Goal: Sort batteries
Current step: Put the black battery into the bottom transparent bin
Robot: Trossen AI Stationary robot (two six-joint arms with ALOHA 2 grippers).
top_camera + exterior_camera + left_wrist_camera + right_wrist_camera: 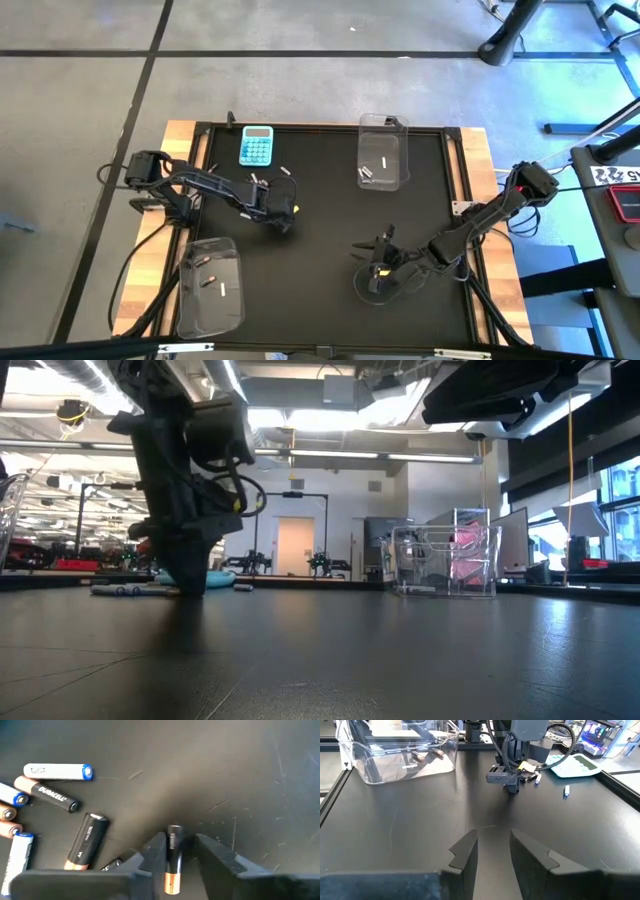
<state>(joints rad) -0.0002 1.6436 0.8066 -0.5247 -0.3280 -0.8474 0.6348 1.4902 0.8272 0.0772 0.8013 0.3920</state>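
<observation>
My left gripper (177, 852) points down at the black mat (320, 210), left of centre, and is open. Its fingers stand on either side of a black-and-copper battery (173, 862) that lies flat on the mat, along the fingers. Several more batteries lie loose beside it: a white one with a blue end (59, 771) and black-and-copper ones (87, 840). My right gripper (494, 850) hovers open over the mat's near right part (380, 262), with nothing between its fingers. My left gripper comes at the battery from above, slanting, one finger on each long side. One finger (156, 851) lies right beside the battery's side (170, 851); I cannot tell whether it touches. A gap shows between the battery and the other finger (210, 852).
A clear bin (383, 150) at the far middle holds silvery batteries (366, 172). Another clear bin (210, 285) at the near left holds dark ones (215, 288). A light-blue calculator (256, 146) lies at the far left, with loose batteries (284, 172) near it.
</observation>
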